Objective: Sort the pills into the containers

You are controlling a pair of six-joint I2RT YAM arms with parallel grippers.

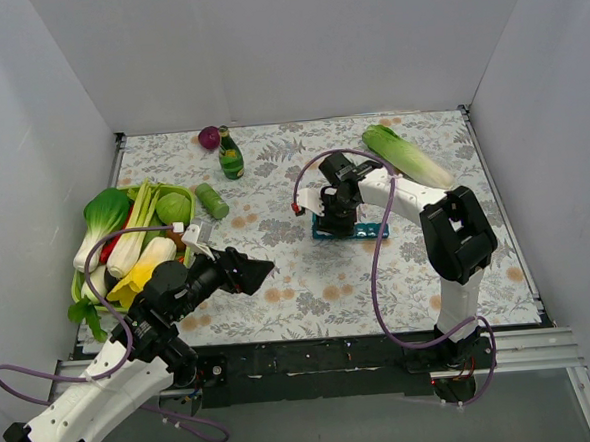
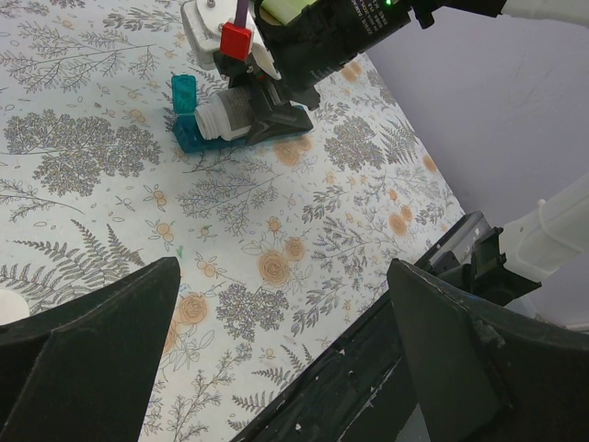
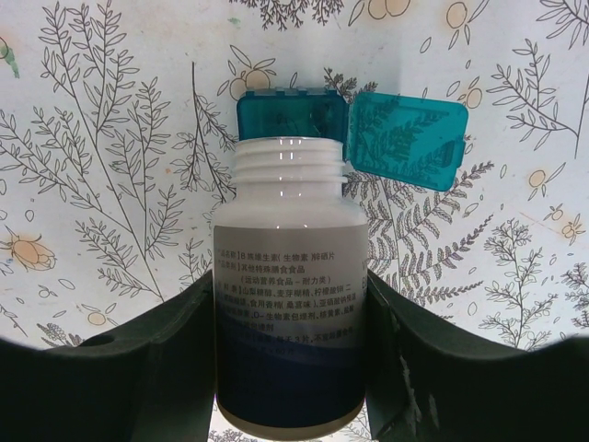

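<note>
On floral cloth (image 1: pixel 278 272), right fingers (image 3: pixel 138 368) pinch bottle (image 3: pixel 290 304) over pill box (image 3: pixel 290 115); left fingers (image 2: pixel 83 350) spread.

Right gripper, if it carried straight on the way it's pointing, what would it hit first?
Probably the pill box: the right gripper holds an uncapped white bottle whose mouth aims at the box's open compartment, so the bottle would meet it first. The gap is hard to judge.
</note>
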